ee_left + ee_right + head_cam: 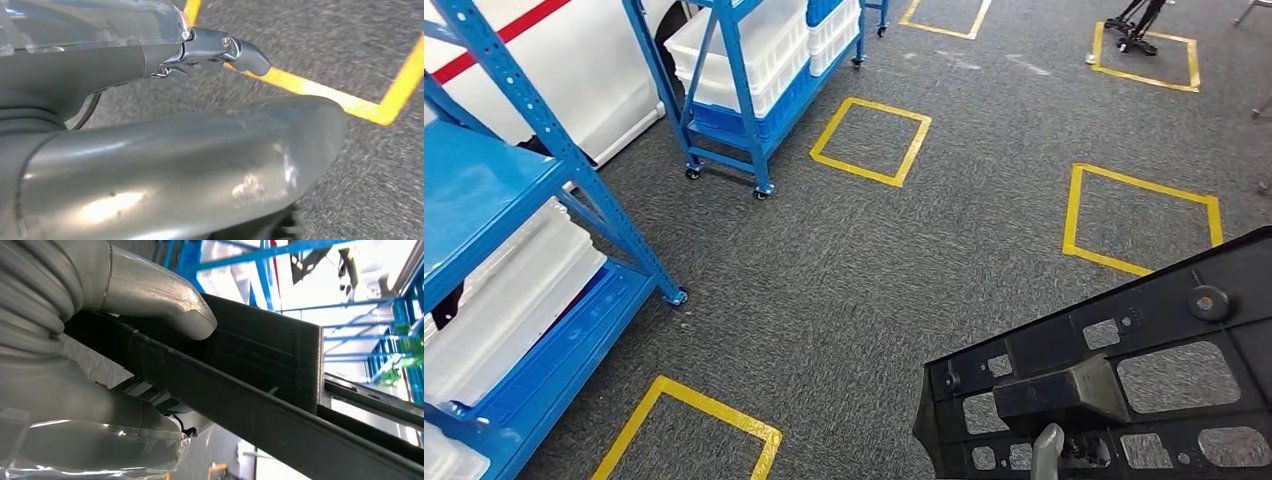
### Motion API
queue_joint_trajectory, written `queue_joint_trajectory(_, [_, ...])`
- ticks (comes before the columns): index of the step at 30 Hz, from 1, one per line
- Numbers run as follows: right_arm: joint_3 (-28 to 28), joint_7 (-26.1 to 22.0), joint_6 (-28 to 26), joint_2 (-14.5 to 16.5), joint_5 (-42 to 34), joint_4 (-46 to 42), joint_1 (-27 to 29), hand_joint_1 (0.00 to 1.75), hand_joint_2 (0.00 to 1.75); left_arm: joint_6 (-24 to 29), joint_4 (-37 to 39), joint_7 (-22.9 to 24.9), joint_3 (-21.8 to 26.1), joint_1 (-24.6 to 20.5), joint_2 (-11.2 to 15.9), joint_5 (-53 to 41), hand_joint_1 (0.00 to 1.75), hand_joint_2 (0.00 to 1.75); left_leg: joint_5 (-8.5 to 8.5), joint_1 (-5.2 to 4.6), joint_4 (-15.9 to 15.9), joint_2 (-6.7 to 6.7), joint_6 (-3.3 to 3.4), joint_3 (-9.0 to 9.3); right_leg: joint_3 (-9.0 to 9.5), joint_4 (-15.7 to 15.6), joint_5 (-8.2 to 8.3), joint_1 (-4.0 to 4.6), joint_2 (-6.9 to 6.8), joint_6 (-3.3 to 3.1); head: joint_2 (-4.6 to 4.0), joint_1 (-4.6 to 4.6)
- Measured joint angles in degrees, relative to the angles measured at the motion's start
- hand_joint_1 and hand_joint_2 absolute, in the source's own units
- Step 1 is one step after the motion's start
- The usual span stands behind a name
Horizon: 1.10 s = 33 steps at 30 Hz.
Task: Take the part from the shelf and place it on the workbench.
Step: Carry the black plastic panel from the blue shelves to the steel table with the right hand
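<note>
grey carpet (pixel 844 270) | yellow taped squares (pixel 871 140) | blue shelves (pixel 514 200), perhaps wheeled

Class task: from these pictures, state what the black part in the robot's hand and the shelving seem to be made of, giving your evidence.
Black part: probably moulded plastic, matte; cut-out windows, ribs and a fine grained surface suggest it. Shelving: likely painted steel, glossy blue; its uprights carry rows of punched holes.

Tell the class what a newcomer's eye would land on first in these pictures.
First, the black part, large at the lower right of the head view, gripped by the right hand. Next, the blue shelves with white bins on the left, then the yellow squares taped on the grey carpet.
</note>
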Motion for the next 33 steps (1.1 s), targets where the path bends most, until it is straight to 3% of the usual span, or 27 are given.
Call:
queue_joint_trajectory(2, [0.0, 0.01, -0.05, 0.0, 0.85, -0.01, -0.06, 1.75, 1.75, 0.03, 0.0, 0.0, 0.04, -0.05, 0.14, -0.13, 0.0, 0.0, 2.09, 0.22, -5.74, -2.24, 0.19, 2.22, -0.48, 0.96, -0.33, -0.02, 1.41, 0.66, 0.01, -0.03])
queue_joint_trajectory(3, [-0.01, 0.01, -0.08, 0.01, 1.12, -0.02, -0.06, 1.75, 1.75, 0.04, 0.0, 0.0, 0.05, -0.13, 0.19, -0.18, 0.0, 0.0, 1.98, 0.14, -6.53, -2.83, 0.44, 2.46, -0.79, 1.18, -0.33, -0.06, 1.99, 1.03, 0.01, -0.05])
queue_joint_trajectory(5, [-0.02, 0.01, -0.11, 0.01, 1.38, -0.04, -0.02, 1.75, 1.75, 0.07, 0.0, -0.01, 0.07, -0.3, 0.29, -0.23, 0.0, 0.0, 2.23, -0.1, -6.74, -1.94, 1.21, 2.47, -1.29, 1.14, -0.03, -0.24, 3.06, 1.79, 0.01, -0.05])
queue_joint_trajectory(6, [-0.02, 0.01, -0.13, 0.01, 1.44, -0.04, 0.04, 1.75, 1.75, 0.08, 0.0, -0.02, 0.08, -0.4, 0.35, -0.24, 0.0, 0.0, 2.47, -0.13, -6.97, -1.29, 1.67, 2.56, -1.49, 1.32, -0.11, -0.32, 2.64, 2.06, 0.0, -0.03])
queue_joint_trajectory(8, [-0.02, 0.0, -0.13, 0.01, 1.56, -0.04, 0.0, 1.75, 1.75, 0.08, 0.0, -0.02, 0.09, -0.46, 0.44, -0.26, 0.0, 0.0, 2.93, -0.07, -7.53, 0.16, 2.41, 2.63, -3.14, 4.49, -2.15, -0.26, -0.4, 2.49, 0.01, 0.24])
queue_joint_trajectory(10, [-0.02, 0.0, -0.13, 0.0, 1.66, -0.04, -0.12, 1.75, 1.75, 0.08, 0.0, -0.03, 0.09, -0.34, 0.5, -0.26, 0.0, 0.0, 2.99, -0.29, -7.66, 1.74, 2.68, 2.54, -6.68, 11.75, -5.93, -0.28, -3.49, 2.89, 0.01, 0.46])
queue_joint_trajectory(11, [-0.02, 0.0, -0.12, -0.01, 1.68, -0.03, -0.15, 1.75, 1.75, 0.08, 0.0, -0.03, 0.1, -0.24, 0.54, -0.26, 0.0, 0.0, 2.94, -0.39, -7.64, 2.61, 2.7, 2.5, -8.4, 15.21, -7.21, -0.36, -3.95, 3.04, 0.0, 0.45])
queue_joint_trajectory(12, [-0.02, 0.0, -0.12, -0.01, 1.68, -0.03, -0.14, 1.75, 1.75, 0.07, 0.0, -0.03, 0.1, -0.18, 0.57, -0.26, 0.0, 0.0, 2.85, -0.46, -7.63, 3.48, 2.7, 2.51, -9.32, 17.04, -7.46, -0.42, -4.17, 3.1, 0.0, 0.45])
queue_joint_trajectory(13, [-0.02, 0.0, -0.13, -0.01, 1.68, -0.02, -0.13, 1.75, 1.75, 0.07, 0.0, -0.03, 0.11, -0.17, 0.6, -0.26, 0.0, 0.0, 2.73, -0.49, -7.63, 4.31, 2.66, 2.59, -9.05, 16.62, -6.6, -0.43, -4.36, 3.08, 0.01, 0.45])
queue_joint_trajectory(14, [-0.02, 0.0, -0.13, -0.01, 1.68, -0.02, -0.13, 1.75, 1.75, 0.06, 0.0, -0.03, 0.11, -0.2, 0.6, -0.26, 0.0, 0.0, 2.58, -0.5, -7.64, 5.06, 2.59, 2.73, -7.54, 13.87, -4.86, -0.4, -4.76, 2.95, 0.01, 0.46])
queue_joint_trajectory(16, [-0.02, 0.0, -0.13, -0.01, 1.69, -0.03, -0.17, 1.75, 1.75, 0.06, 0.0, -0.03, 0.11, -0.25, 0.6, -0.27, 0.0, 0.0, 2.2, -0.63, -7.64, 6.29, 2.27, 3.24, -2.97, 5.64, -1.57, 0.03, -7.27, 2.35, 0.01, 0.45])
queue_joint_trajectory(18, [-0.02, 0.0, -0.13, -0.01, 1.88, -0.05, -0.25, 1.75, 1.75, 0.06, 0.0, -0.05, 0.11, -0.3, 0.6, -0.3, 0.0, 0.0, 1.86, -0.78, -7.7, 7.33, 1.76, 3.68, -0.72, 1.18, -0.67, 0.67, -9.19, 1.66, 0.0, 0.4])
queue_joint_trajectory(19, [-0.02, 0.0, -0.14, -0.01, 2.09, -0.06, -0.26, 1.75, 1.75, 0.06, 0.0, -0.09, 0.12, -0.36, 0.61, -0.32, 0.0, 0.0, 1.77, -0.82, -7.8, 7.87, 1.48, 3.84, -0.73, 0.87, -0.83, 0.95, -9.15, 1.38, 0.01, 0.38])
queue_joint_trajectory(21, [-0.02, 0.0, -0.14, 0.0, 2.77, -0.09, -0.19, 1.75, 1.75, 0.07, 0.0, -0.21, 0.15, -0.62, 0.66, -0.44, 0.0, 0.0, 1.44, -0.72, -7.85, 8.41, 0.91, 4.24, -0.76, 0.37, -0.52, 0.89, -7.7, 0.85, 0.01, 0.38])
queue_joint_trajectory(23, [-0.03, 0.0, -0.09, 0.03, 3.68, -0.13, -0.31, 1.75, 1.75, 0.08, 0.0, -0.39, 0.23, -0.76, 0.81, -0.62, 0.0, 0.0, -0.41, -0.6, -5.37, 5.97, 0.49, 3.36, -0.44, -0.36, -0.1, 0.51, -6.29, 0.16, 0.0, 0.3])
queue_joint_trajectory(25, [-0.03, 0.0, -0.01, 0.05, 4.57, -0.11, -0.62, 1.75, 1.75, 0.09, 0.0, -0.52, 0.4, -0.62, 0.98, -0.77, 0.0, 0.0, -3.68, -0.49, 1.19, 2.78, 0.35, 0.19, -0.26, -0.61, 0.07, 0.37, -4.8, -0.37, 0.0, 0.19])
queue_joint_trajectory(27, [-0.03, 0.0, 0.08, 0.05, 5.25, 0.13, -0.77, 1.75, 1.75, 0.11, 0.0, -0.57, 0.58, -0.33, 1.2, -0.84, 0.0, 0.0, -5.21, -0.45, 6.85, 1.85, 0.21, -2.96, -0.19, -0.5, 0.02, 0.48, -3.02, -0.58, 0.0, 0.16])
queue_joint_trajectory(28, [-0.04, 0.0, 0.16, 0.05, 5.56, 0.32, -0.8, 1.75, 1.75, 0.15, 0.0, -0.63, 0.66, -0.23, 1.37, -0.85, 0.0, 0.0, -4.43, -0.42, 7.23, 1.71, 0.15, -3.51, -0.15, -0.36, -0.04, 0.49, -2.03, -0.58, 0.01, 0.16])
queue_joint_trajectory(30, [-0.04, 0.0, 0.3, 0.05, 6.17, 0.71, -0.91, 1.75, 1.75, 0.22, 0.0, -0.8, 0.83, -0.3, 1.82, -0.84, 0.0, 0.0, -0.47, -0.29, 2.54, 0.97, 0.11, -2.08, -0.11, 0.15, -0.27, 0.38, -0.18, -0.35, 0.01, 0.15])
queue_joint_trajectory(31, [-0.05, 0.0, 0.36, 0.05, 6.47, 0.9, -1.01, 1.75, 1.75, 0.26, 0.0, -0.9, 0.92, -0.41, 2.08, -0.84, 0.0, 0.0, 1.21, -0.16, -0.74, -0.46, 0.13, -0.82, -0.22, 0.53, -0.48, 0.31, 0.62, -0.11, 0.01, 0.14])
queue_joint_trajectory(33, [-0.1, 0.0, 0.5, 0.04, 6.86, 1.25, -1.33, 1.75, 1.75, 0.33, 0.0, -1.18, 1.08, -0.6, 2.55, -0.85, 0.0, 0.0, 2.77, 0.04, -5.35, -3.13, 0.35, 0.82, -0.77, 1.4, -0.8, 0.2, 2.11, 0.57, 0.0, 0.14])
